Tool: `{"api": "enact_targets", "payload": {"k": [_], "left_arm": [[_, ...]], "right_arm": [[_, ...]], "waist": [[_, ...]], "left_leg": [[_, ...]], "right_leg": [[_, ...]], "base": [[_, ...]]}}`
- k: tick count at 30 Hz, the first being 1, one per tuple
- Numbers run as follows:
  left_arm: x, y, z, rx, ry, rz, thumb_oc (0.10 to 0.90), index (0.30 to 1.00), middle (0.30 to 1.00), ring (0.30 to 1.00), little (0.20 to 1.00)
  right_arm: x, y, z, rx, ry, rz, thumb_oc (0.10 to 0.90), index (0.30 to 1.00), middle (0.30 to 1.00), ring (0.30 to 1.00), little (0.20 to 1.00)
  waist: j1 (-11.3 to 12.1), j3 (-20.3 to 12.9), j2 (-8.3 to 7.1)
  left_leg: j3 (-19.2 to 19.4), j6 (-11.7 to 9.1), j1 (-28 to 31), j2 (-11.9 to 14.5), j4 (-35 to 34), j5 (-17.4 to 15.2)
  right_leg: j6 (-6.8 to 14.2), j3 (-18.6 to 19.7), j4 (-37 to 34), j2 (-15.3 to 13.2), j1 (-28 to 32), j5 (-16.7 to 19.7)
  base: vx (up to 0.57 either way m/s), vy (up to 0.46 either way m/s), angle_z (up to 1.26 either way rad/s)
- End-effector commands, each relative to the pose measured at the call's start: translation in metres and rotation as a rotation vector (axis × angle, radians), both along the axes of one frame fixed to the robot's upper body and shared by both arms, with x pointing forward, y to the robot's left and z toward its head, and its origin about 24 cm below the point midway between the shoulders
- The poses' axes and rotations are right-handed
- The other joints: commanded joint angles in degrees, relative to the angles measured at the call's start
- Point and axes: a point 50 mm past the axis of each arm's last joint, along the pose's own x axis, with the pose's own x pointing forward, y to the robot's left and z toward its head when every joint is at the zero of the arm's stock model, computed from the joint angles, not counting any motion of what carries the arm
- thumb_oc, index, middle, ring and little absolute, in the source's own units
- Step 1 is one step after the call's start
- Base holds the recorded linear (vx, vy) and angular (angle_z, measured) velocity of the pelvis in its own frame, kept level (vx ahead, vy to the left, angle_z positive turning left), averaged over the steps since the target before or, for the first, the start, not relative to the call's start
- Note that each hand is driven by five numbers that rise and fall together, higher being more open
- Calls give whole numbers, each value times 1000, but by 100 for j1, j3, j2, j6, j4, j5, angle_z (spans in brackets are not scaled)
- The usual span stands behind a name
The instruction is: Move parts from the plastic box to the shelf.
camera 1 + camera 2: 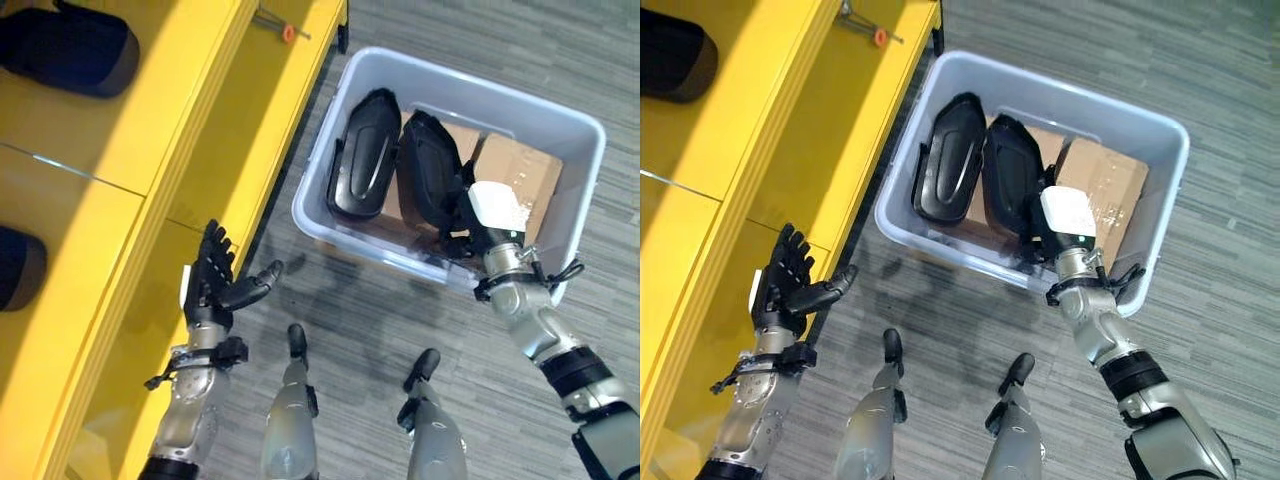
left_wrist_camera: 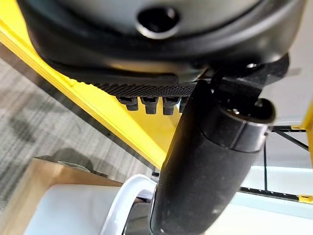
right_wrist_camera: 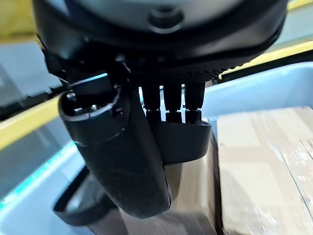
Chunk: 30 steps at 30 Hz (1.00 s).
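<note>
1. Parts: two black moulded shells lie side by side, in the box [image 1: 560,130]. The left part [image 1: 362,155] is free; the right part [image 1: 428,180] is where the right hand works.

2. Handling, as a judgement: the shells look like hard, smooth plastic, stiff and hollow, so probably light but slippery. Each has a long curved back and a thinner rim. The rim or a narrow end looks the best place to take hold, with thumb on one face and fingers on the other.

3. Right hand [image 1: 492,215] is down in the box at the right part. In the right wrist view its fingers [image 3: 172,100] curl over the part's edge with the thumb [image 3: 117,156] alongside, so it appears to be gripping the part, though the grip looks shallow.

4. Cardboard [image 1: 520,175] lies under and beside the parts; it could drag on a part being lifted.

5. Left hand [image 1: 215,285] hangs apart from the box, by the yellow shelf [image 1: 150,150], fingers straight and spread, holding nothing.

6. Shelf already carries dark parts [image 1: 70,50] on its upper level; a small orange-tipped tool [image 1: 285,30] lies near its far end.
</note>
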Motion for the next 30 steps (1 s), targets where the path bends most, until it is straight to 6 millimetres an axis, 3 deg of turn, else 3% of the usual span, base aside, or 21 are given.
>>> {"api": "enact_targets", "payload": {"k": [1, 8, 11, 14, 17, 21, 25, 27, 28, 29, 30], "left_arm": [[-4, 9, 32, 78, -157, -26, 900, 1000, 1000, 1000, 1000], [-14, 20, 22, 85, -107, 4, 900, 1000, 1000, 1000, 1000], [-16, 20, 20, 85, -99, 4, 900, 1000, 1000, 1000, 1000], [-24, 24, 11, 79, -63, 20, 900, 1000, 1000, 1000, 1000], [-26, 25, 8, 77, -50, 30, 900, 1000, 1000, 1000, 1000], [-31, 26, 4, 61, -32, 49, 900, 1000, 1000, 1000, 1000], [-40, 30, 3, 47, -30, 80, 900, 1000, 1000, 1000, 1000], [-40, 29, 5, 42, -36, 74, 900, 1000, 1000, 1000, 1000], [-38, 28, 5, 44, -39, 67, 900, 1000, 1000, 1000, 1000], [-36, 25, 6, 36, -41, 57, 900, 1000, 1000, 1000, 1000], [-35, 24, 5, 29, -38, 49, 900, 1000, 1000, 1000, 1000]], "right_arm": [[-1, 4, 31, -46, -148, 52, 400, 300, 300, 300, 300], [-22, 3, 41, -47, -202, 113, 400, 300, 300, 300, 300], [-26, 2, 41, -49, -205, 116, 400, 300, 300, 300, 300], [-38, 3, 44, -59, -221, 157, 400, 300, 300, 300, 300], [-41, 7, 49, -76, -230, 184, 400, 300, 300, 300, 300], [-46, 21, 71, -172, -305, 268, 400, 300, 300, 300, 300], [-50, 38, 108, -277, -448, 350, 400, 300, 300, 300, 300], [-55, 32, 130, -343, -545, 322, 400, 300, 300, 300, 300], [-55, 27, 132, -358, -550, 301, 400, 300, 300, 300, 300], [-58, 20, 133, -380, -554, 274, 400, 300, 300, 300, 300], [-59, 19, 132, -387, -558, 265, 400, 300, 300, 300, 300]], "waist": [[12, -716, -319], [-139, -1256, -426], [-143, -1316, -428], [-249, -1751, -419], [-260, -1877, -413], [-230, -1976, -350], [-68, -1873, -242], [90, -1712, -168], [64, -1659, -166], [-56, -1613, -197], [-97, -1621, -214]], "left_leg": [[137, -509, 681, 482, 96, -659], [292, -512, 1156, 545, -72, -667], [322, -517, 1240, 550, -116, -660], [445, -520, 1554, 594, -171, -692], [482, -517, 1705, 622, -166, -730], [434, -560, 1912, 839, 35, -705], [193, -725, 1754, 1201, 126, -179], [-149, -942, 1267, 1360, -123, 593], [-146, -928, 1078, 1328, -101, 725], [136, -796, 926, 1292, 232, 568], [178, -800, 990, 1234, 444, 344]], "right_leg": [[378, 201, 73, -188, 3, -58], [399, 274, -38, -129, 343, -110], [404, 281, -62, -115, 407, -112], [404, 326, -180, -25, 674, -142], [388, 371, -149, 12, 762, -208], [252, 448, 159, 245, 984, -647], [41, 369, 262, 648, 973, -880], [-66, 125, 142, 821, 920, -939], [-87, 26, 126, 789, 891, -910], [-150, -186, 112, 685, 850, -884], [-143, -180, 96, 674, 854, -959]], "base": [[101, 12, -8], [58, 5, -8], [30, -1, -9], [81, -15, -4], [53, -34, -21], [58, -122, -2], [-49, -229, 1], [-238, -211, 23], [-269, -144, 155], [-152, -114, 245], [-152, -138, 251]]}}
